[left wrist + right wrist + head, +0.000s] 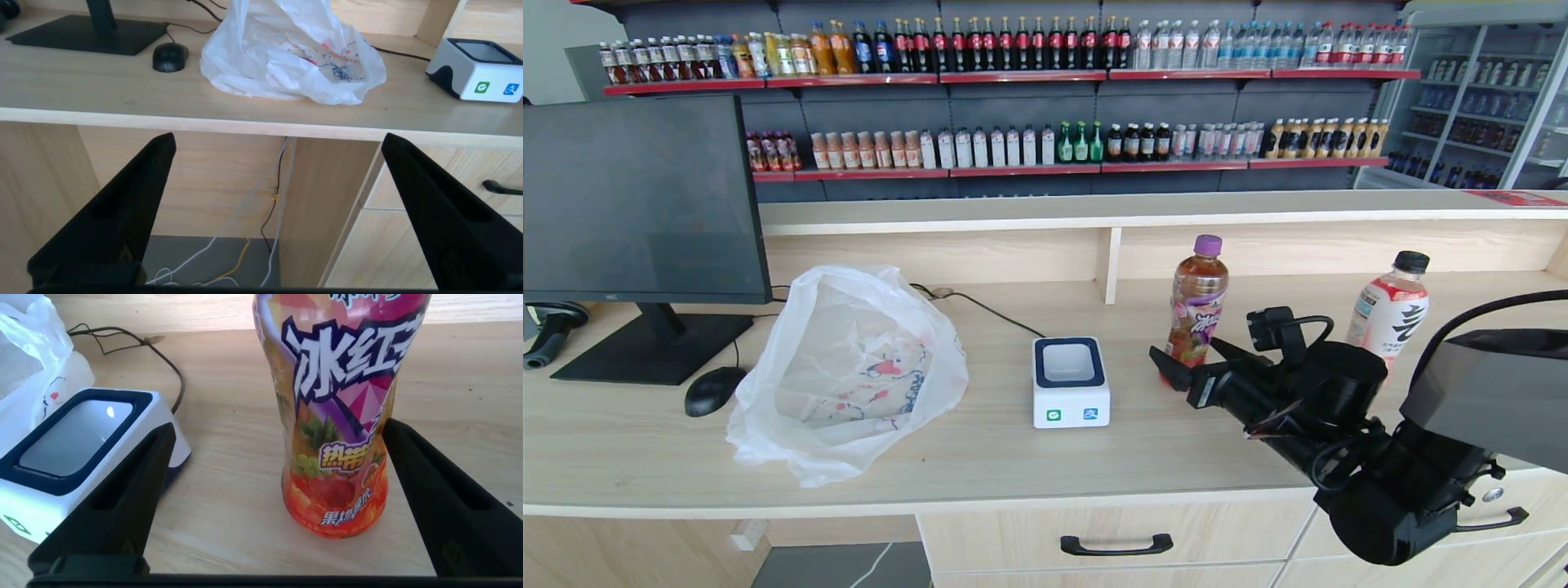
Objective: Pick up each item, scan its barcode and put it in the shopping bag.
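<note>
- Your right end effector [278, 437] is wide open and empty, with a finger on each side of the lower part of the purple-capped bottle [1199, 302]. The bottle stands upright on the counter [1013, 465], right of the scanner [1071, 381].
- Gripping this low could tip the tall bottle.
- One finger is near the scanner, so drifting left may nudge it.
- Your left end effector [278, 143] hangs open and empty in front of the counter's near edge.

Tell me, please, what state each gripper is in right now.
Left gripper: open, holding nothing, in front of the counter edge.
Right gripper: open, holding nothing, lined up on the purple-capped bottle.
</note>
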Available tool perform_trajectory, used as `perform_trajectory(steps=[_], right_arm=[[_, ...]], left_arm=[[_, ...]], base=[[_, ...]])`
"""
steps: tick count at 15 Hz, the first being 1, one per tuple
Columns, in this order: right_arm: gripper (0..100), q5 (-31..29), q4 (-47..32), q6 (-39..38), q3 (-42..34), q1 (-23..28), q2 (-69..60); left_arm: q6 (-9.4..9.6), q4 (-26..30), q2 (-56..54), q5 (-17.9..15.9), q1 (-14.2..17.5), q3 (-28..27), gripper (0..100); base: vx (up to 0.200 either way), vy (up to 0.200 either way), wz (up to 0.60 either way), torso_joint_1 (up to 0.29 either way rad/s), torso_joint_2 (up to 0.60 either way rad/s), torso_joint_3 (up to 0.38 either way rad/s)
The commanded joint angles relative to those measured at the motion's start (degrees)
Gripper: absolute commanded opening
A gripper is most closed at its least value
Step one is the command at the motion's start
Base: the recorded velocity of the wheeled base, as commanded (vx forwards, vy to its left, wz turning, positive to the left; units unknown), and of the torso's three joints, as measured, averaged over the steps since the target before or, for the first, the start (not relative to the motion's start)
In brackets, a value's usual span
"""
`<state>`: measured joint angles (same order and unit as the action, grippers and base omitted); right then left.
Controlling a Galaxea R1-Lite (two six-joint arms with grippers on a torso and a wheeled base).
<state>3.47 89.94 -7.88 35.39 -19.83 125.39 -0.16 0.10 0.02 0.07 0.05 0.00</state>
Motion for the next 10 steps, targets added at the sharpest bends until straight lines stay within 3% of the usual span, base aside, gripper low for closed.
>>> perform_trajectory(steps=[1, 10], right_arm=[[100, -0.05, 0.06, -0.04, 1.17, 0.06, 0.99], [100, -0.05, 0.06, -0.12, 5.22, 1.38, 3.72]], left_arm=[[-0.02, -0.01, -0.02, 0.01, 0.04, 0.0, 100], [-0.02, -0.01, -0.02, 0.01, 0.04, 0.0, 100]], base=[[0.0, 0.0, 0.0, 0.0, 0.0, 0.0], [0.0, 0.0, 0.0, 0.0, 0.0, 0.0]])
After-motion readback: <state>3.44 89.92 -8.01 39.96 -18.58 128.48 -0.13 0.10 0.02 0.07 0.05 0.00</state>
